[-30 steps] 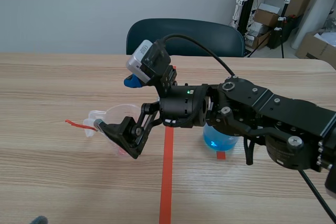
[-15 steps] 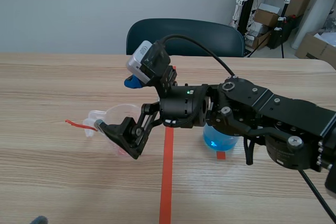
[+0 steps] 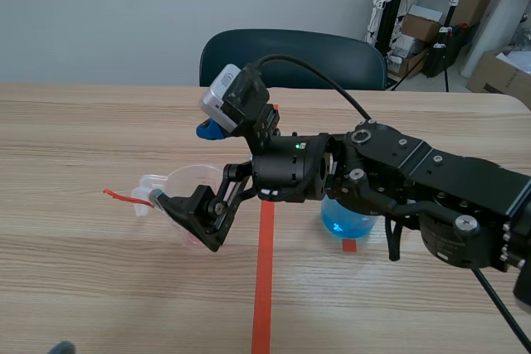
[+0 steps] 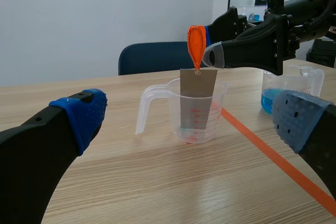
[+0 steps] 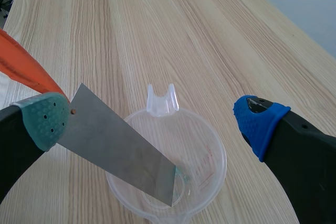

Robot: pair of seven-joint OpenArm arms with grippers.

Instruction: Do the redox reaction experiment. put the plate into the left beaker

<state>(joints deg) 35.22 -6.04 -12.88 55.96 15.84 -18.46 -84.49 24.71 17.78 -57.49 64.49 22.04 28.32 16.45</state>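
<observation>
**A:** Where are we on the table point(image 3: 83, 122)?

**B:** The right arm point(image 3: 415, 180) reaches across the middle to the left beaker point(image 4: 219, 109). The other beaker point(image 4: 273, 98), with the blue liquid, stands well apart to its right.

**A:** And the plate point(image 5: 115, 148)?

**B:** Its lower end is down inside the left beaker, and its top stands above the rim. It leans, with its upper corner against one grey-green pad point(image 5: 44, 121). I can't tell whether it rests on the bottom.

**A:** Is the right gripper point(image 5: 152, 120) clamping it?

**B:** No, the fingers are spread wide with nothing pressed between them. The left gripper point(image 4: 191, 119) is spread too and holds nothing.

**A:** So how do we finish cleanly?

**B:** I'd draw the arm straight up and back, slowly. The orange tag point(image 4: 196, 45) lies against that finger. If it snags, it could lift the plate out or tip the light beaker.
</observation>
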